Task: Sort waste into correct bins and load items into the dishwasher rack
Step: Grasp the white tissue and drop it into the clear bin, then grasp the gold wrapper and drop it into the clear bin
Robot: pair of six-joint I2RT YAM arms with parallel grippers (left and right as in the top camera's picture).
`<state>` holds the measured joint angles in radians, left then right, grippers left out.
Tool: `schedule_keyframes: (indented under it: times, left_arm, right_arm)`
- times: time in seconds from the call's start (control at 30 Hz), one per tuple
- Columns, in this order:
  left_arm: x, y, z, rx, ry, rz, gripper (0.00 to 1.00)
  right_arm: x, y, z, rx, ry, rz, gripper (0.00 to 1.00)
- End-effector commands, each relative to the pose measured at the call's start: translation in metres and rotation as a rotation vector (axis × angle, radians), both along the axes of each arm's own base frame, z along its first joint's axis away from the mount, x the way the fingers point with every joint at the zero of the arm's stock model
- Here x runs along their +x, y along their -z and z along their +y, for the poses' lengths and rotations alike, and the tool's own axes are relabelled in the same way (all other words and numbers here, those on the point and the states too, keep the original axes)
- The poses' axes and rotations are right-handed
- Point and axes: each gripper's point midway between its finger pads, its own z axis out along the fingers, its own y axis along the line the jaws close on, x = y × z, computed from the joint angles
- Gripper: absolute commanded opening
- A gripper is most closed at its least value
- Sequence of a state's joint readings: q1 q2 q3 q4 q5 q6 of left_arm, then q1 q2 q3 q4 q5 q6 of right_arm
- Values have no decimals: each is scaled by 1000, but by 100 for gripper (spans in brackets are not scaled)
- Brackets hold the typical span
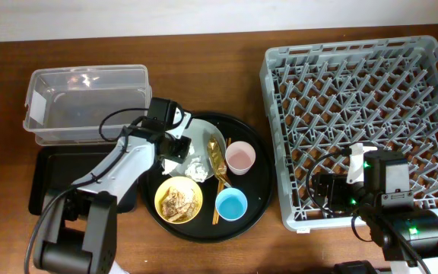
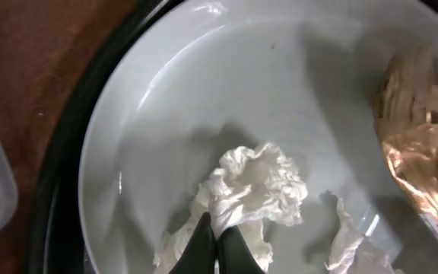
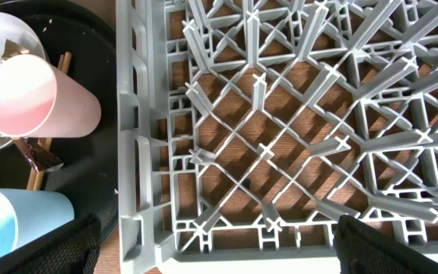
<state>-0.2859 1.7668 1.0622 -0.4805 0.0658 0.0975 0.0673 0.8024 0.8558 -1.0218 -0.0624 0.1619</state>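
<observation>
- Overhead, at the far left, the tub [image 1: 86, 103] sits at the back of the table with the black bin [image 1: 46, 181] just in front of it. The left arm stretches across the bin's right end.
- The left gripper [image 1: 175, 146] is down over the left part of the plate [image 1: 201, 131], which lies at the back of the round tray [image 1: 261, 194].
- In the left wrist view, its two dark fingers [image 2: 204, 243] are pressed together, pinching the lower edge of a white wad [image 2: 261, 186] that rests on the plate.
- A second wad [image 2: 348, 240] lies just to the right of the first one.
- The wrapper [image 1: 217, 156] sits at the plate's right edge, beside the wads.
- At the front of the tray, the bowl [image 1: 160, 199] holds the scraps [image 1: 178, 202].
- The chopsticks [image 1: 216, 205] run between the bowl and the blue cup [image 1: 231, 204].
- The pink cup [image 1: 240, 157] stands upright behind the blue one, near the tray's right rim.
- The rack [image 1: 276, 137] fills the right side, close beside the tray, with nothing in its pegs.
- The right gripper [image 3: 219, 251] hangs over the rack's front-left corner. Its fingers are spread wide and hold nothing.
</observation>
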Motion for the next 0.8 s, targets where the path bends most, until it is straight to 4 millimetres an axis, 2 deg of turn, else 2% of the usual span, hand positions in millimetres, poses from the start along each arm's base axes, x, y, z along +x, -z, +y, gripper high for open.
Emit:
schedule_keyframes:
  times: [0.0, 0.03, 0.07, 0.13, 0.2, 0.23, 0.27, 0.3, 0.33, 0.4, 0.47, 0.5, 0.53, 0.6, 0.7, 0.77]
  left_arm:
    - [34, -115, 11, -50, -51, -291, 0]
    - [41, -145, 31, -32, -108, -388, 0]
    - [45, -161, 44, -14, -145, -445, 0]
    - [55, -174, 61, 3, -198, -505, 0]
    - [69, -183, 99, 34, -294, -563, 1]
    - [74, -184, 115, 41, -332, -579, 23]
    - [76, -183, 127, 48, -358, -581, 41]
    - [76, -182, 128, 47, -360, -580, 55]
    - [75, -181, 124, 40, -348, -571, 81]
    - [65, -167, 114, 18, -315, -499, 83]
    - [40, -146, 64, -121, -174, -345, 83]
    - [18, -133, 35, -181, -147, -234, 93]
    - [0, -122, 17, -186, -131, -154, 99]
    - [-26, -101, -14, -156, -43, -42, 99]
    - [-52, -48, -43, -80, 43, 136, 99]
    - [-61, -19, -47, -44, 58, 227, 99]
  right_arm:
    - [1, -5, 1, 9, 4, -14, 99]
    - [1, -5, 1, 9, 4, -14, 99]
    - [1, -5, 1, 9, 4, -14, 99]
    - [1, -5, 1, 9, 4, -14, 99]
    - [1, -5, 1, 9, 4, -14, 99]
    - [1, -5, 1, 9, 4, -14, 99]
    - [1, -5, 1, 9, 4, -14, 99]
    - [1, -5, 1, 9, 4, -14, 99]
    - [1, -5, 1, 9, 4, -14, 99]
    - [1, -5, 1, 9, 4, -14, 99]
    - [2, -5, 1, 8, 4, -14, 99]
    - [2, -4, 1, 8, 4, -10, 98]
    - [2, -3, 1, 8, 4, -4, 99]
    - [3, 0, 1, 7, 4, 12, 99]
    - [4, 2, 2, 6, 4, 24, 99]
    - [4, 2, 2, 6, 4, 24, 99]
